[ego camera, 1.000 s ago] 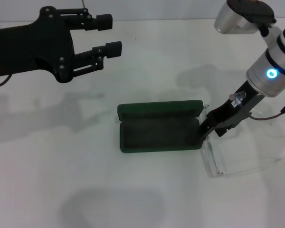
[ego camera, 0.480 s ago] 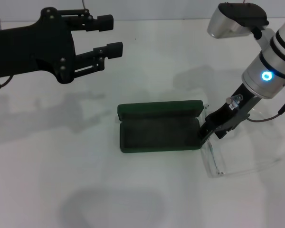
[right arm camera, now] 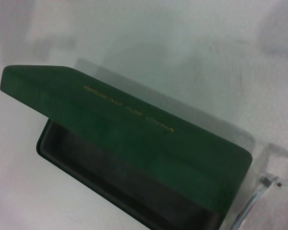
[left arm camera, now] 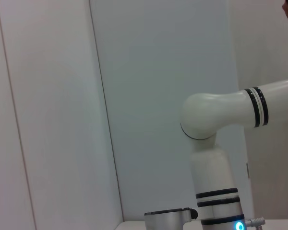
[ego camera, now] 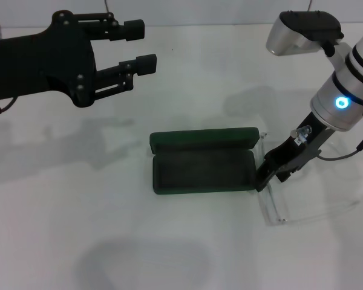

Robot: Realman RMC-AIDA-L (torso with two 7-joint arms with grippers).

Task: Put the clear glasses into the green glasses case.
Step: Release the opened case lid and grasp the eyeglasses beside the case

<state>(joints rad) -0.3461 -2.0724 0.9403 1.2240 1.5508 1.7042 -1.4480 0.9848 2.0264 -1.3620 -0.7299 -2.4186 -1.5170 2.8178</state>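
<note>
Where case [ego camera: 202,171] ends, right pincer [ego camera: 265,176] (glasses [ego camera: 275,205] beside)

The right claw [ego camera: 261,179] sat low against the green glasses case [ego camera: 202,162], its fingertips masked, grip unreadable. The clear glasses [ego camera: 278,208] nearly vanished into the bench [ego camera: 181,254]. In the right wrist view, the case ran off-frame.

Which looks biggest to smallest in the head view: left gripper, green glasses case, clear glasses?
1. Left gripper, though it is nearer the camera.
2. Green glasses case and clear glasses: too close to rank.
</note>
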